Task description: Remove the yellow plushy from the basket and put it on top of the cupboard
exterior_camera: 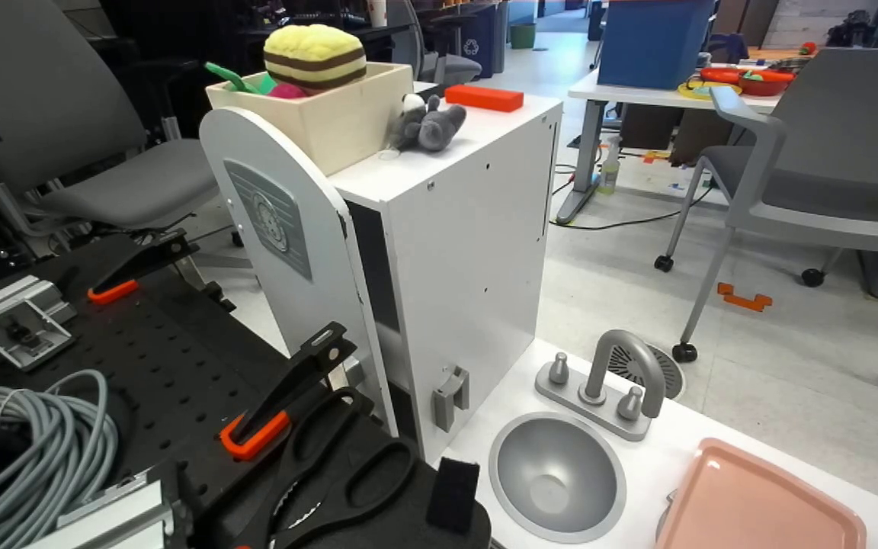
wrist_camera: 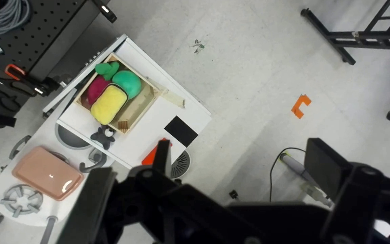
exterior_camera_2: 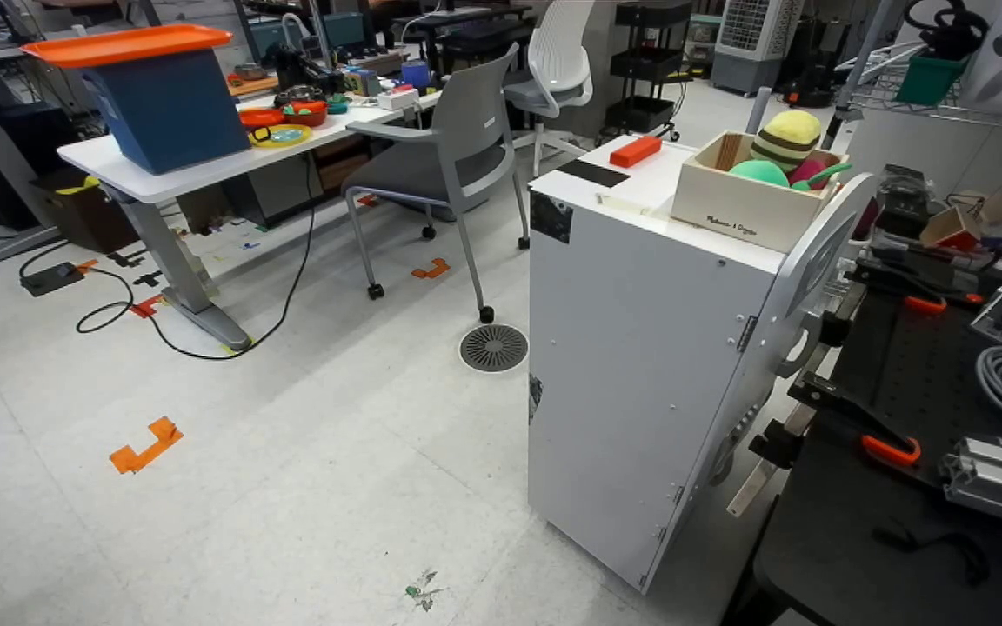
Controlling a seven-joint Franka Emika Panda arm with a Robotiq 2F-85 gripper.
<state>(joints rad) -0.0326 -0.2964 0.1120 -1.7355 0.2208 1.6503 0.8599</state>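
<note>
The yellow plushy (exterior_camera: 315,44), with dark brown stripes, sits in the beige basket (exterior_camera: 359,122) and sticks out above its rim. It also shows in an exterior view (exterior_camera_2: 786,137) and in the wrist view (wrist_camera: 108,103). The basket (exterior_camera_2: 727,207) stands on top of the white cupboard (exterior_camera: 469,236), at the edge by the grey-panelled door. The cupboard's top (wrist_camera: 154,122) shows from above in the wrist view. My gripper (wrist_camera: 240,152) is open and empty, high above the floor beside the cupboard. The gripper is out of view in both exterior views.
Green and pink soft toys (wrist_camera: 127,83) share the basket. A grey plush (exterior_camera: 433,126) and an orange-red block (exterior_camera: 485,97) lie on the cupboard top. A black worktable (exterior_camera: 172,366) with clamps stands by the door. A toy sink (exterior_camera: 557,476) and pink tray (exterior_camera: 767,503) adjoin the cupboard.
</note>
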